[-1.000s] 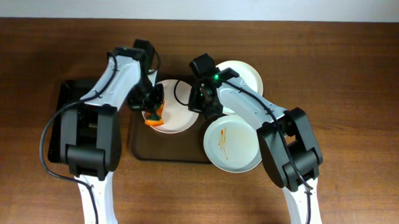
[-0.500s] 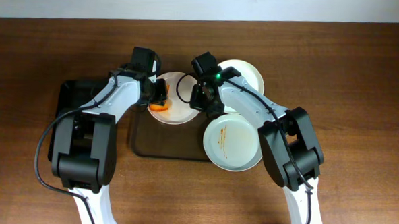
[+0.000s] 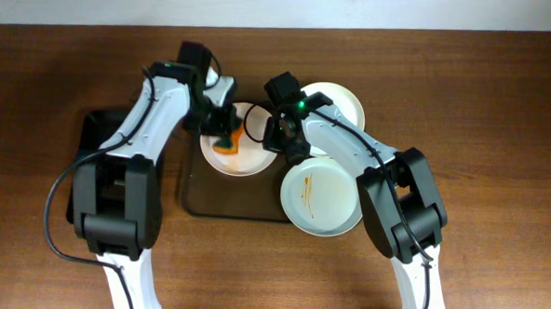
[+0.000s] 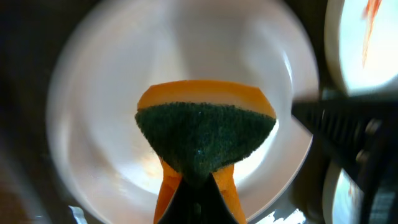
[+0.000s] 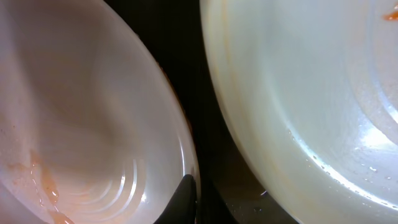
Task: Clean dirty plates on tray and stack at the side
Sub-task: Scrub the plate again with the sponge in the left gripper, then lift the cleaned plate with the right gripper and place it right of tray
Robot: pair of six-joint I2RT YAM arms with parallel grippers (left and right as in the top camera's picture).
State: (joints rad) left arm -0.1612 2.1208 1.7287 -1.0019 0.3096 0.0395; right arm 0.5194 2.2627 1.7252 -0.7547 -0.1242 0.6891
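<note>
Three white plates lie on the dark brown tray. The left plate carries faint orange smears and also shows in the left wrist view and the right wrist view. My left gripper is shut on an orange-and-green sponge and holds it just above this plate. My right gripper is shut on the plate's right rim. A streaked plate lies at the front right. A pale plate lies at the back right.
A smaller black tray stands to the left under my left arm. Bare brown table runs on both sides and in front. The back table edge is close behind the plates.
My left gripper has swept the sponge from the left plate's front-left edge toward its back and middle. The right gripper has stayed on the rim.
</note>
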